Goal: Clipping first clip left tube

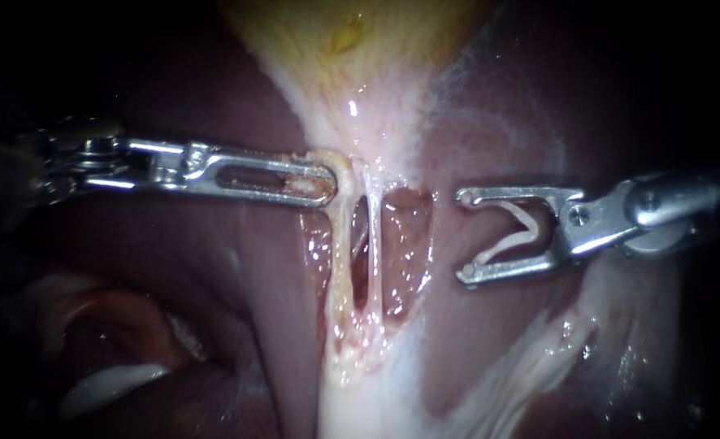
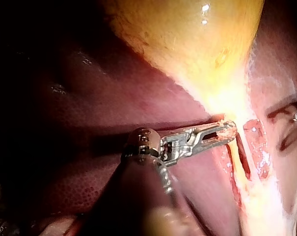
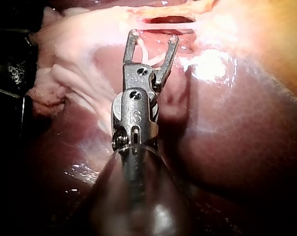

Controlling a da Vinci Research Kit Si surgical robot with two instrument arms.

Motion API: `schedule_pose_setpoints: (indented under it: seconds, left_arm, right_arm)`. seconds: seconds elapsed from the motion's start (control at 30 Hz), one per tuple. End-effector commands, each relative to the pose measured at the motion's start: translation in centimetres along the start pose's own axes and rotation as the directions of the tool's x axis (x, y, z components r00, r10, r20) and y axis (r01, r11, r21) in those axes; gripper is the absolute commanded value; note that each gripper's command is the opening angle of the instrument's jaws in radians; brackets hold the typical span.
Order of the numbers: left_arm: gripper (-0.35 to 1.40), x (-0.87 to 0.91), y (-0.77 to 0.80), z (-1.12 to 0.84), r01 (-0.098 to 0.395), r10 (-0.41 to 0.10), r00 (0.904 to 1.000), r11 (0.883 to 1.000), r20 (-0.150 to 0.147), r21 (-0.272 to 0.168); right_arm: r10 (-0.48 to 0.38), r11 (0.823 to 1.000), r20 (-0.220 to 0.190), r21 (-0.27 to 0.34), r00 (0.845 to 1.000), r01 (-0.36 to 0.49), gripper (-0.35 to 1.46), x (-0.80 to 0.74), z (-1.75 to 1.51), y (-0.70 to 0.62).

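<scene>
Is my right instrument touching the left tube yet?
Apart. The endoscope view shows the right instrument, holding a clip, short of the left tube, with the right tube and bare tissue between.

The left tube (image 1: 340, 252) is running straight up and down through the middle of the frame, pale yellowish, glistening and taut. The clip (image 1: 519, 231), a small white V opening leftward, is sitting right of centre, carried in the tip of the right instrument (image 1: 461, 236), well apart from the tube.
</scene>
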Motion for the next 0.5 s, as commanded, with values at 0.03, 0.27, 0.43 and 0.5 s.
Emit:
schedule_pose_setpoints:
  seconds: [0.03, 0.27, 0.43, 0.5]
  left_arm:
    - [-0.35, 0.00, 0.00, -0.01, 0.000, 0.000, 1.0000, 1.000, 0.000, 0.000]
    - [-0.35, -0.02, -0.17, -0.16, 0.007, -0.007, 1.0000, 1.000, -0.004, 0.004]
    - [-0.35, -0.07, -0.40, -0.39, 0.017, -0.017, 0.9999, 1.000, -0.004, 0.002]
    - [-0.35, -0.09, -0.50, -0.47, 0.021, -0.021, 0.9998, 1.000, 0.001, 0.004]
  right_arm:
    - [0.000, 1.000, 0.000, -0.001, 1.000, 0.000, 0.50, 0.00, 0.00, 0.00]
    - [-0.001, 1.000, -0.002, 0.004, 1.000, 0.001, 0.50, -0.02, 0.02, -0.01]
    - [-0.001, 1.000, -0.002, 0.004, 1.000, 0.001, 0.50, -0.02, 0.02, -0.01]
    - [-0.001, 1.000, -0.002, 0.004, 1.000, 0.001, 0.50, -0.02, 0.02, -0.01]
